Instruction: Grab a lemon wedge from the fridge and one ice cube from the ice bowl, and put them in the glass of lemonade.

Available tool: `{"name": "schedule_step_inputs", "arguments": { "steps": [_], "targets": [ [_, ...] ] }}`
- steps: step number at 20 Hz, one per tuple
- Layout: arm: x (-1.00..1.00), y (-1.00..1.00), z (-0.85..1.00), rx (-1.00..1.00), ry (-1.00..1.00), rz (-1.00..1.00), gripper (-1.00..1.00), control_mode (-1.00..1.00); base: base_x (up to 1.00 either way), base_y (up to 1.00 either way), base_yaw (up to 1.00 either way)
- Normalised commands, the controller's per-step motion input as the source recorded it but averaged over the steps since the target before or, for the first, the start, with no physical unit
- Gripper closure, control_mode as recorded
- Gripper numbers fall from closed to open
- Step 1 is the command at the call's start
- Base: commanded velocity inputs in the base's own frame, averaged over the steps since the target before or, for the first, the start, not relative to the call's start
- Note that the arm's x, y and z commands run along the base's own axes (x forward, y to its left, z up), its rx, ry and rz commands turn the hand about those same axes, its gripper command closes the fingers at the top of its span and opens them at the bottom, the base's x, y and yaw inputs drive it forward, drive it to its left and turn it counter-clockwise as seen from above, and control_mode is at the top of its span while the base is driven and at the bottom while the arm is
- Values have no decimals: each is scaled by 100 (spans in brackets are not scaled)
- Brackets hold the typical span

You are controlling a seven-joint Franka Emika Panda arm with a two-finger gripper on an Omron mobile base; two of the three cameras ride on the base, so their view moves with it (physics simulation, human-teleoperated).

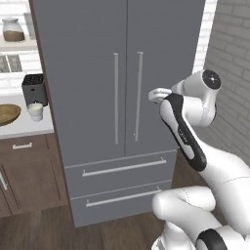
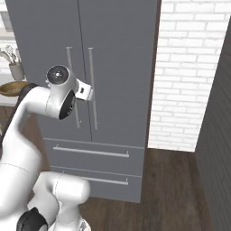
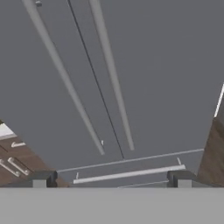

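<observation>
Two stiff bar handles (image 1: 127,97) run down the shut fridge (image 1: 88,73); take the right one mid-length. Hand (image 3: 111,179) spread apart, empty.

Grey French-door fridge (image 1: 97,73), both doors shut, long vertical bar handles side by side at the centre seam, two closed drawers below. Left of it on the counter: brown wooden ice bowl (image 1: 7,114), cut off by the frame edge; small whitish glass of lemonade (image 1: 35,111) just beside it, upright.
</observation>
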Motion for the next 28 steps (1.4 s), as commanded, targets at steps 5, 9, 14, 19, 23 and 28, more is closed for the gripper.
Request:
{"name": "schedule_step_inputs", "arguments": {
  "steps": [5,9,14,19,23,28],
  "targets": [
    [70,5,2,0,3,-2,-100,-100,0,0,0],
    [94,9,0,-21,33,0,-100,-100,0,0,0],
    [30,-12,-4,-6,21,0,-100,-100,0,0,0],
    [32,-8,-31,0,1,0,-100,-100,0,0,0],
    [42,5,-38,-2,-3,0,-100,-100,0,0,0],
    [10,2,-19,0,-11,0,-100,-100,0,0,0]
  ]
}}
